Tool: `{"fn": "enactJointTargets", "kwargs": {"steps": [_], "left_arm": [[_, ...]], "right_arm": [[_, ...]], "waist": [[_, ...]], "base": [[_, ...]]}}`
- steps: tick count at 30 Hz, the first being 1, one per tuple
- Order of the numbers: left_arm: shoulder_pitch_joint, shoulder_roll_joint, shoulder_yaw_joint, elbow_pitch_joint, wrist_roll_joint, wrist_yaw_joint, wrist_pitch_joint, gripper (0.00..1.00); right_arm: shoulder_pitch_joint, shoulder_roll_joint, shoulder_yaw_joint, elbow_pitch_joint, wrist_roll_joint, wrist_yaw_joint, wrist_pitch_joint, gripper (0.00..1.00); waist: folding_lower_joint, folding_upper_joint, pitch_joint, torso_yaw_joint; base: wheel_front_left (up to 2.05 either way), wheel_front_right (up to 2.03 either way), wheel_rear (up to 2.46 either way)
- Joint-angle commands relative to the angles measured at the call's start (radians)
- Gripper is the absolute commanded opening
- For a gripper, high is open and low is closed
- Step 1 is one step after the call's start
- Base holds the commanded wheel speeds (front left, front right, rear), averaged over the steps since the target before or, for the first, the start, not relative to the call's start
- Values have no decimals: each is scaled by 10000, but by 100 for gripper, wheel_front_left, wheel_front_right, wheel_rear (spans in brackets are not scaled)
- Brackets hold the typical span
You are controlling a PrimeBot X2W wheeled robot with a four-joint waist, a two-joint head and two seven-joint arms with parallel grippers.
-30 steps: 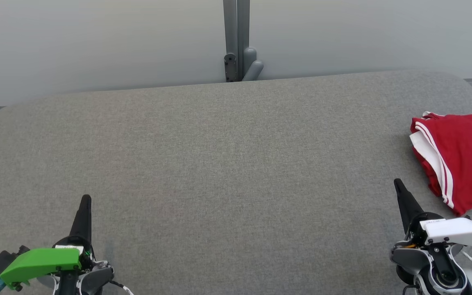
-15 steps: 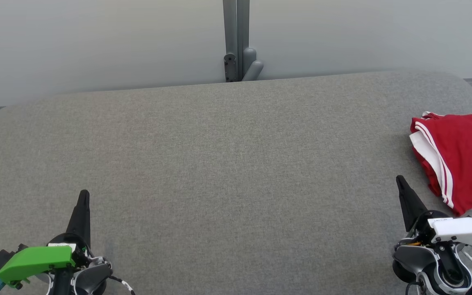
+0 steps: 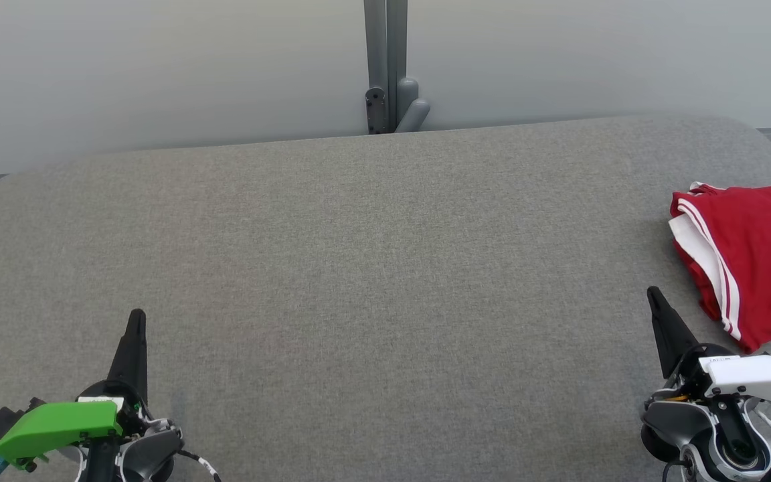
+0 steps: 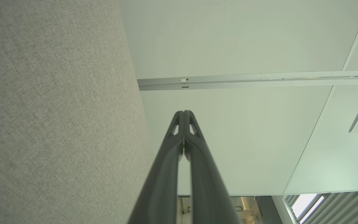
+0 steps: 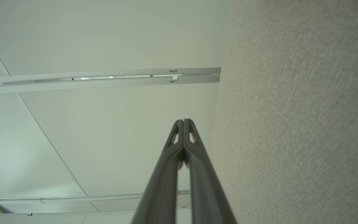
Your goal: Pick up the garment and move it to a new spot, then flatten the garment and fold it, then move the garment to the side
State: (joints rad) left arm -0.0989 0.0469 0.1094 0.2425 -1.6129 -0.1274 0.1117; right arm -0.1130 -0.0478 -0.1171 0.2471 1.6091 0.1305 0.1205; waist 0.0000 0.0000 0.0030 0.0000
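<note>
Edge cropping the red garment point(image 3: 753, 254)
It is running past the head view's right edge, hiding its outer part.

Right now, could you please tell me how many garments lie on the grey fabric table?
1: a red garment with white stripes at the grey fabric table's right side, cut off by the head view's edge; others may lie hidden beyond it.

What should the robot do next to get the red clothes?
Probably open the right gripper and ease it toward the near edge of the red garment. That gripper and the left gripper are both shut and hold nothing. The garment lies untouched at the right side of the table, and the right gripper is the closer one.
</note>
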Motion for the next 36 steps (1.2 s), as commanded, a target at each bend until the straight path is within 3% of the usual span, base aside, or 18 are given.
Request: {"fn": "enactJointTargets", "kwargs": {"steps": [1, 36], "left_arm": [[-138, 62, 44, -21, -14, -68, -4, 0], [-136, 62, 41, -22, -15, -69, -5, 0]], "right_arm": [[73, -45, -19, -56, 65, 4, 3, 0], [73, -45, -18, -54, 66, 4, 2, 0]], "waist": [[0, 0, 0, 0], [0, 0, 0, 0]], "base": [[0, 0, 0], [0, 0, 0]]}}
